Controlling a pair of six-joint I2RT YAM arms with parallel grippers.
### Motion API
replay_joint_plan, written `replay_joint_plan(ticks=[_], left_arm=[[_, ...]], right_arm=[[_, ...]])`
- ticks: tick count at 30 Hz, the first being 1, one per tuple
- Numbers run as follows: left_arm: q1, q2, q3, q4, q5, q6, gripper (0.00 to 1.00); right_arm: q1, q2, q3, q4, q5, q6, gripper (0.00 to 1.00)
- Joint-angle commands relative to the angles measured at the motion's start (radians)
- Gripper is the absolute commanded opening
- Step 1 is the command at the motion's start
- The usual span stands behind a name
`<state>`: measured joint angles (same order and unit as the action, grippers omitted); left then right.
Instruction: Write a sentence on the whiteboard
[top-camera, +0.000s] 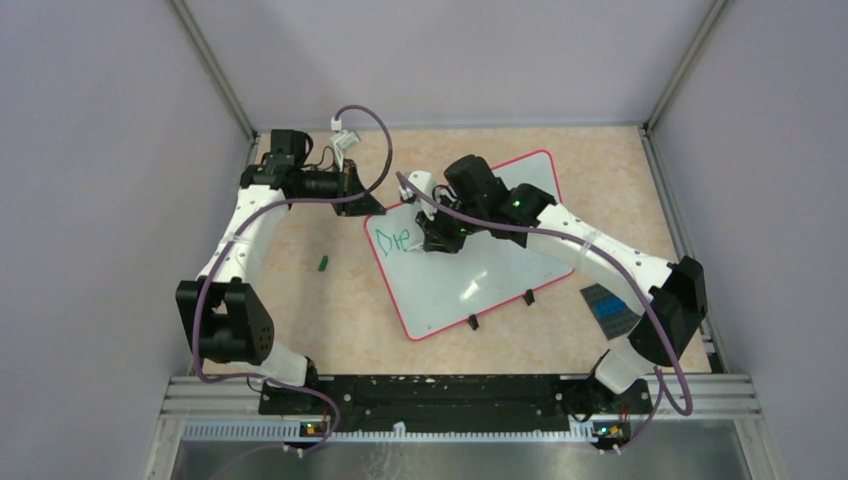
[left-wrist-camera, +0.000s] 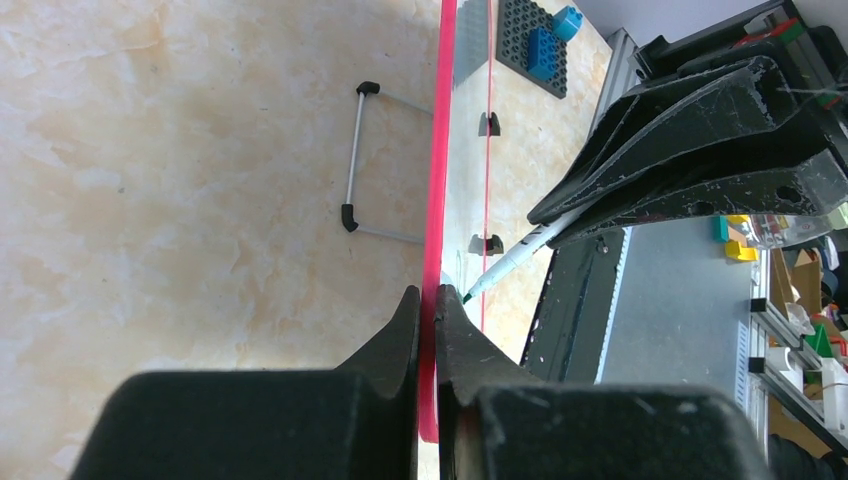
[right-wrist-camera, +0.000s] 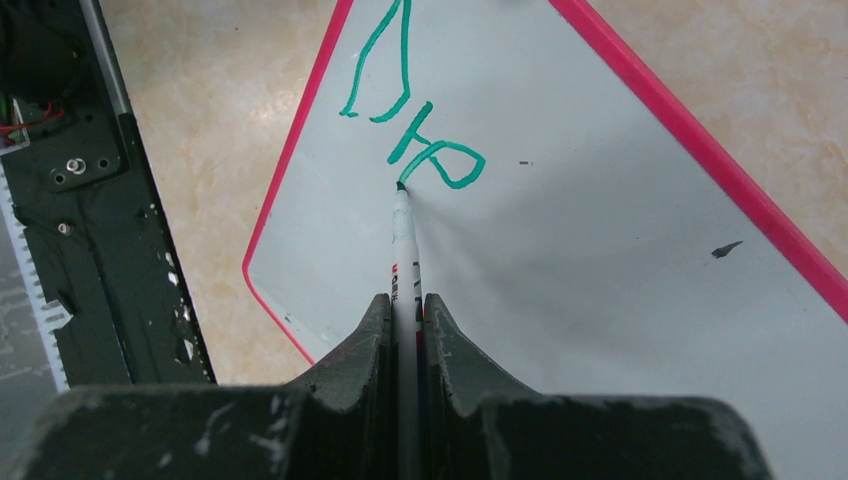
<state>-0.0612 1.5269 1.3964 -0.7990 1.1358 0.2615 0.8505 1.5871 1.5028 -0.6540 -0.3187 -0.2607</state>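
The whiteboard (top-camera: 480, 270), white with a thin red rim, lies tilted on the table with green letters (top-camera: 393, 240) at its upper left. My left gripper (left-wrist-camera: 428, 292) is shut on the board's red rim (left-wrist-camera: 437, 170) at the far left corner (top-camera: 372, 207). My right gripper (right-wrist-camera: 405, 300) is shut on a white marker (right-wrist-camera: 403, 240) whose green tip touches the board beside the last green stroke (right-wrist-camera: 440, 160). In the left wrist view the marker (left-wrist-camera: 510, 260) slants down to the board surface. Seen from above, the right gripper (top-camera: 440, 235) sits over the board's upper left part.
A small green cap (top-camera: 324, 263) lies on the table left of the board. A dark grey studded plate (top-camera: 610, 308) with blue bricks sits at the right, under the right arm. The board's black feet (top-camera: 472, 322) face the near edge. Metal rails (top-camera: 440, 395) bound the front.
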Motion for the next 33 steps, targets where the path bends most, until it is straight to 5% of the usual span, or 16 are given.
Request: replay_joint_plan(ticks=[1,33], left_arm=[[-0.015,-0.027,-0.015,-0.029,0.008,-0.008,0.0],[-0.015,-0.032,-0.019,-0.027,0.017,-0.008,0.0]], right_arm=[[-0.011,-0.039,0.0,0.022,0.061,-0.009,0.0],[-0.091,-0.124,0.003,0.022,-0.077,0.033,0.0]])
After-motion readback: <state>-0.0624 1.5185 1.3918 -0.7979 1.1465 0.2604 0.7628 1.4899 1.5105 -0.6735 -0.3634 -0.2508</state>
